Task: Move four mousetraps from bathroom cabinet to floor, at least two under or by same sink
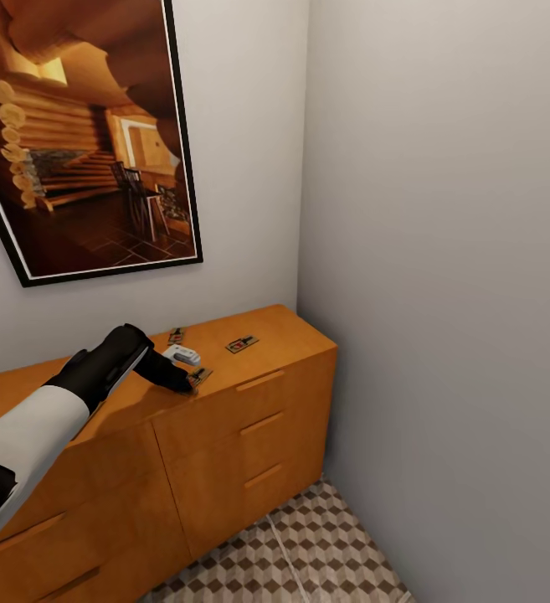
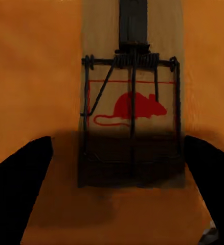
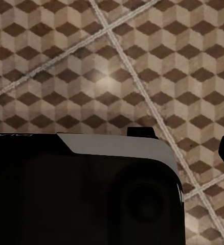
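Three mousetraps lie on top of the orange-brown cabinet [image 1: 295, 331]. One mousetrap [image 1: 242, 343] is near the right end, another [image 1: 176, 336] is close to the wall, and a third [image 1: 201, 375] is near the front edge. My left gripper [image 1: 191, 381] is lowered over that third one. In the left wrist view this mousetrap [image 2: 131, 107], with its red mouse mark, lies flat between my open black fingers [image 2: 20, 189], which do not touch it. My right gripper [image 3: 186, 143] hangs open over the bathroom floor [image 3: 91, 61], holding nothing.
The cabinet fills a corner, with a grey wall close on its right and a framed picture [image 1: 90, 134] on the wall behind it. A strip of cube-patterned floor [image 1: 308, 553] shows in front of the drawers. A small white-grey part [image 1: 182, 354] sits by my left wrist.
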You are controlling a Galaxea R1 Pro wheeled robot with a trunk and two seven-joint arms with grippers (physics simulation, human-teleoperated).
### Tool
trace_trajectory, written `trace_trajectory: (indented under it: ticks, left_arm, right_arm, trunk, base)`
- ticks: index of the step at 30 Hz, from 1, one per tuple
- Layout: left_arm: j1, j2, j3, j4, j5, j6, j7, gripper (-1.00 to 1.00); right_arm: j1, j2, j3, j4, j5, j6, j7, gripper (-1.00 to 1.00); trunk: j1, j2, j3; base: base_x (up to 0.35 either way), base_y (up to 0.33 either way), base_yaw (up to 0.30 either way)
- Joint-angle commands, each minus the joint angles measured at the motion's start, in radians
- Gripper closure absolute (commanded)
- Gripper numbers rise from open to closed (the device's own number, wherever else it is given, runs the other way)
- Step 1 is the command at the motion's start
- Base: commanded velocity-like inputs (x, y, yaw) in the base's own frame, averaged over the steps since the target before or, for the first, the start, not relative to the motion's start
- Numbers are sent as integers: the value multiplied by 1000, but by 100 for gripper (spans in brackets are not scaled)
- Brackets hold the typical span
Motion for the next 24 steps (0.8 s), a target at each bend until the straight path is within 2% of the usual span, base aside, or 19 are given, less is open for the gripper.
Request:
trace_trajectory:
  ticks: [1,24]
  left_arm:
    - [-1,2,-4,-1,-1,3,-3,100]
    - [-1,1,-11,20,-2,3,-3,100]
  right_arm:
    - [-1,0,0,1,0,-3,0,-100]
    - [-1,0,0,1,0,-3,0,-100]
  trunk:
    - [0,-1,-1]
    - [0,-1,-1]
  base:
    - [0,0,0]
    - [0,0,0]
